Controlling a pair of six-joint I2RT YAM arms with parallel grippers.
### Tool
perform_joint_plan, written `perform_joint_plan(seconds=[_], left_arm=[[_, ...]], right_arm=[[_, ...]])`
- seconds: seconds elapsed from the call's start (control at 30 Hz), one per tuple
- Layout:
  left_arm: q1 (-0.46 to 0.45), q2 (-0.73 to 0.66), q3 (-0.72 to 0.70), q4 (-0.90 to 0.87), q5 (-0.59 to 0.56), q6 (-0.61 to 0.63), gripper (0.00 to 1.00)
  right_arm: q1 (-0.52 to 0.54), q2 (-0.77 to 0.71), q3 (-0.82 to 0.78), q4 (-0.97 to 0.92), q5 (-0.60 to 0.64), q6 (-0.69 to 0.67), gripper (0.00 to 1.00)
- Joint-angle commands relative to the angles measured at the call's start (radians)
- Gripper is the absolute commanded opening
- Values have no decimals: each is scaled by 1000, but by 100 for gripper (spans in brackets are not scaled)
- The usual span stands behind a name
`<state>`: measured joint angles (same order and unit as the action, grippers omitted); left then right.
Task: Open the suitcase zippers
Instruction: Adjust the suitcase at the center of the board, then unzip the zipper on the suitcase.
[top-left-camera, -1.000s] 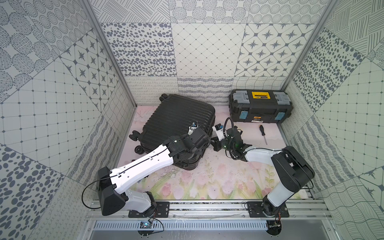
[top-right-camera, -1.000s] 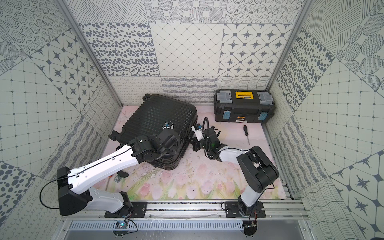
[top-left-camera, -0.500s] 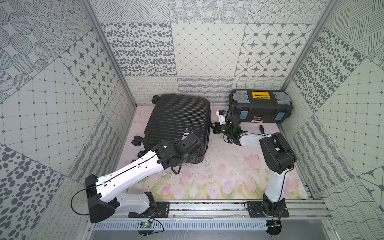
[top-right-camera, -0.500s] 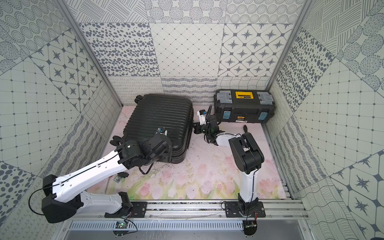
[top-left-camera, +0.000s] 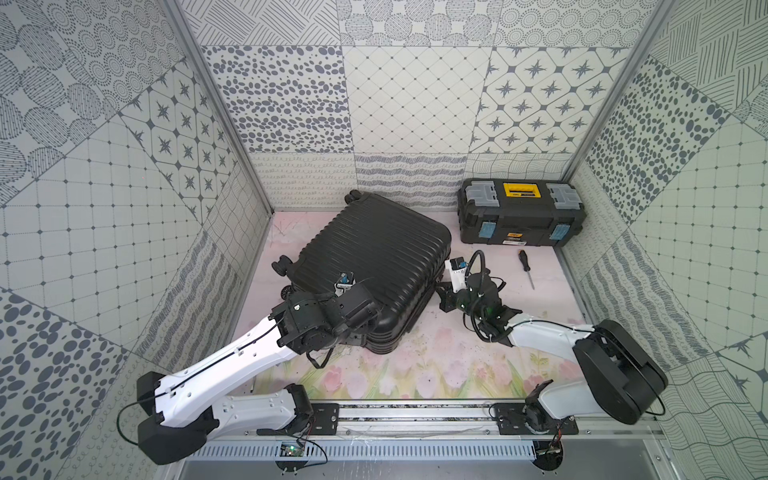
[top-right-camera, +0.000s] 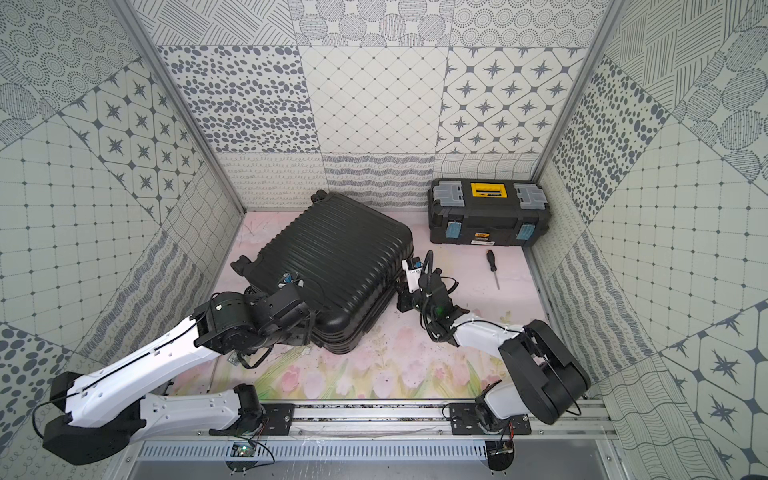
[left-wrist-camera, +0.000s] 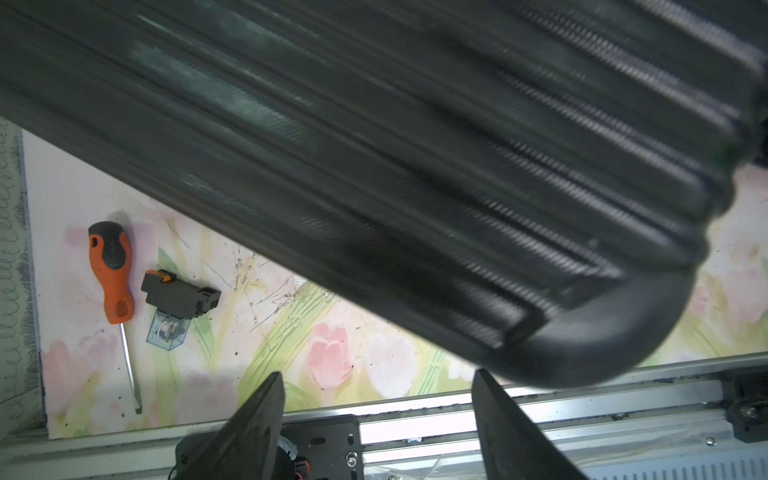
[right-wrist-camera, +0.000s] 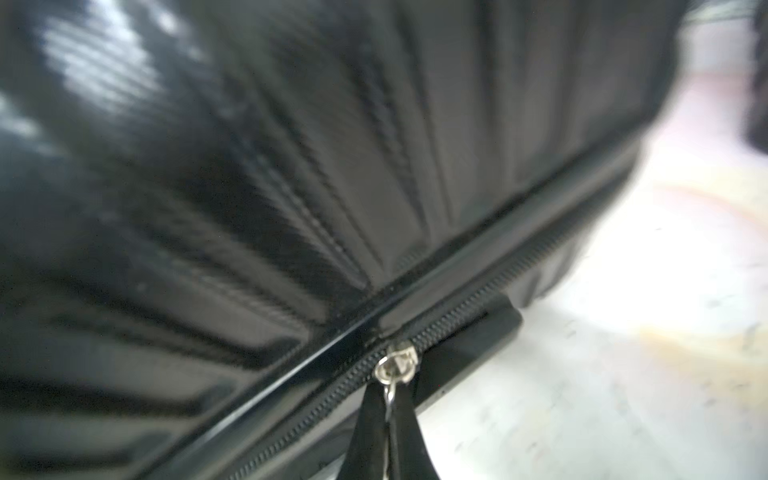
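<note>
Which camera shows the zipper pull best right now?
The right wrist view: the silver zipper pull sits close up on the track, its tab pinched by the right gripper. Both top views show the suitcase, but the pull cannot be made out; the left wrist view shows only its ribbed shell.

Suitcase left of toolbox

— What's moved?
— The suitcase has swung round: half a second ago it sat square to the back wall, now it's slanted, one corner pointing forward.
— The arms?
— The right pincer has pulled back from beside the toolbox, and its elbow has swung out.
</note>
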<state>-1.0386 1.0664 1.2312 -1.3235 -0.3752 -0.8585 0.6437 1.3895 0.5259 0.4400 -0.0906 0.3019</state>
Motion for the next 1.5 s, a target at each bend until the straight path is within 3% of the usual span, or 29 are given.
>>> perform_joint_plan(seconds=[0.0, 0.1, 0.17, 0.23, 0.3, 0.53, 0.63, 0.73, 0.83, 0.97, 1.1, 1.23, 1.33, 1.47], left_arm=[[10, -34, -52, -174, -95, -83, 74], [182, -64, -95, -177, -132, -24, 75], [357, -108, -140, -69, -46, 93, 76], [534, -115, -170, 51, 111, 187, 76], [626, -60, -158, 110, 162, 213, 76], [864, 210, -4, 272, 175, 258, 79], [870, 329, 124, 303, 143, 265, 79], [877, 356, 218, 314, 159, 239, 79], [875, 315, 279, 272, 133, 229, 81], [876, 186, 253, 201, 53, 173, 84], [874, 3, 68, 215, 228, 5, 83], [803, -226, -223, 341, 350, -308, 77], [674, -389, -433, 495, 322, -535, 74], [501, -454, -553, 542, 137, -707, 75]], right_arm=[[151, -104, -50, 77, 50, -13, 0], [272, -133, -72, 74, 107, 3, 0], [348, -127, -68, 80, 147, 8, 0], [416, -96, -51, 98, 168, 8, 0], [461, -62, -26, 110, 182, 4, 0], [503, 68, 80, 152, 147, 4, 0], [507, 144, 141, 171, 124, 9, 0], [507, 216, 221, 172, 105, 5, 0], [506, 292, 311, 156, 74, 2, 0], [494, 370, 373, 192, 79, 35, 0], [445, 367, 338, 247, 76, 86, 0], [400, 376, 335, 258, 44, 92, 0], [374, 401, 340, 298, 13, 122, 0], [364, 421, 368, 309, -14, 122, 0]])
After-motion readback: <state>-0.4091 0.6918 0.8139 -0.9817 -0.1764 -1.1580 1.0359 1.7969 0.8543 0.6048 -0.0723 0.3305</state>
